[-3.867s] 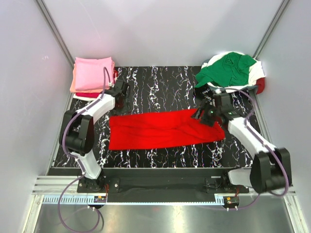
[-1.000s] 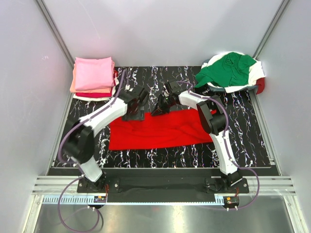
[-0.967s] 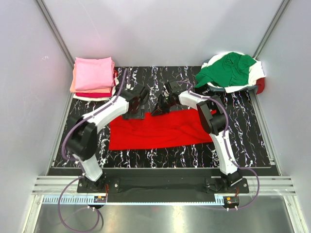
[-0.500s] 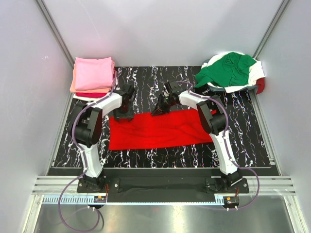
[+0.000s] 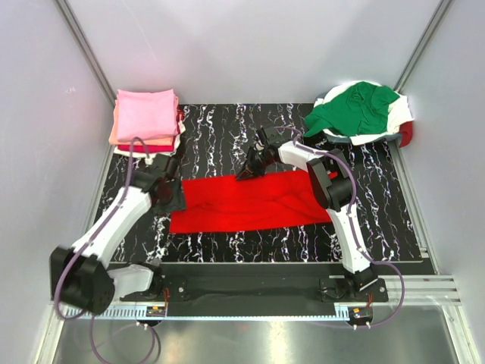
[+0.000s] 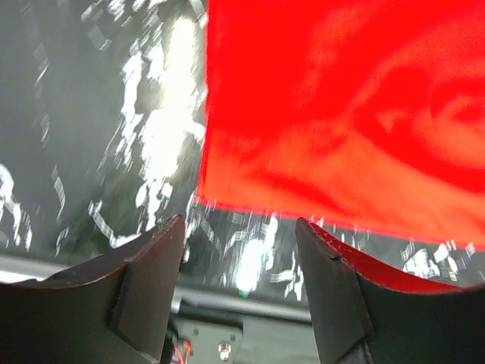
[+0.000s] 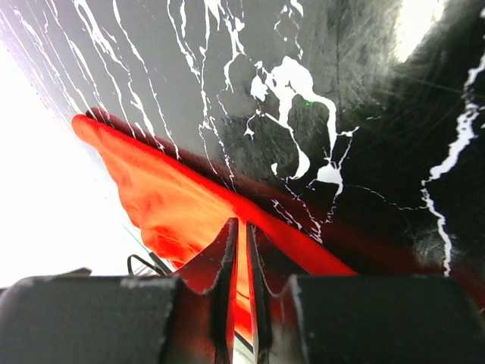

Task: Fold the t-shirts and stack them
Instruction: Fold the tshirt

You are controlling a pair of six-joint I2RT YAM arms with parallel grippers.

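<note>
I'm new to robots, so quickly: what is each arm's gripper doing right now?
Left gripper: open, holding nothing.
Right gripper: closed on the bright red t-shirt.

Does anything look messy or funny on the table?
Yes. The crumpled green cloth t-shirt sprawls unfolded in the far right corner, unlike the neat pink folded stack far left. The bright red cloth t-shirt lies wrinkled, its far edge pinched by the right hand.

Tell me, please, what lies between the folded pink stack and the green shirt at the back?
Black marbled table separates the pink stack and the green shirt; the top view shows it.
</note>
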